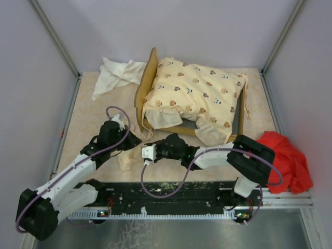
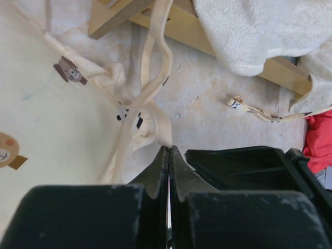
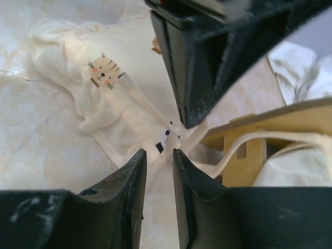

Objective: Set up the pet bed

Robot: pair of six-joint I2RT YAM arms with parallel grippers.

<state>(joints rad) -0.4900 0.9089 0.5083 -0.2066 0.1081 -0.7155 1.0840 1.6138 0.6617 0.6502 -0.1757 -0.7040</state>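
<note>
Left arm and right arm: white link shells, black joint housings. One purple cable loops along each arm. Small white block at the right wrist. Left gripper: fingers matte black, wedge-shaped, edges scuffed pale. Base rail black, speckled, white toothed strip beneath.

Soft, even light; wrist-view foregrounds perhaps slightly blurred.
</note>
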